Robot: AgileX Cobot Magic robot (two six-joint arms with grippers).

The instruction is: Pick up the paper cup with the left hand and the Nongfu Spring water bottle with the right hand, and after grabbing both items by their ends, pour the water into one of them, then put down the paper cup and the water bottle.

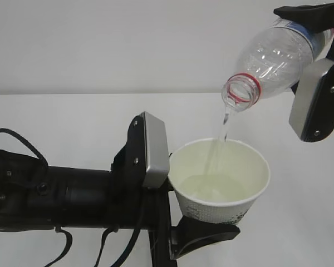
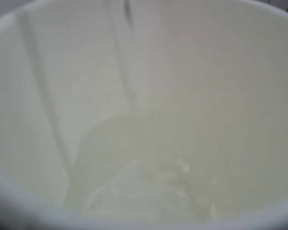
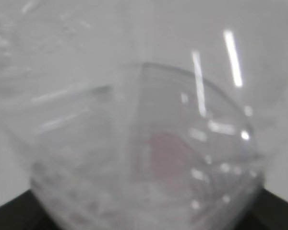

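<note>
My left gripper (image 1: 203,225) is shut on the white paper cup (image 1: 222,194) and holds it upright above the table. One black finger (image 1: 206,236) shows under the cup's base. My right gripper (image 1: 317,50) is shut on the far end of the clear Nongfu Spring water bottle (image 1: 273,61). The bottle is tilted with its red-ringed mouth (image 1: 242,92) down over the cup. A thin stream of water (image 1: 225,125) falls into the cup, where water (image 1: 209,186) pools. The cup's inside (image 2: 221,96) and the water (image 2: 134,177) fill the left wrist view. The bottle (image 3: 134,143) fills the right wrist view.
The white table (image 1: 55,117) runs back to a pale wall (image 1: 100,39). The black left arm (image 1: 50,194) lies along the lower left with loose cables (image 1: 11,136). The right gripper's grey plate (image 1: 317,100) hangs at the right edge.
</note>
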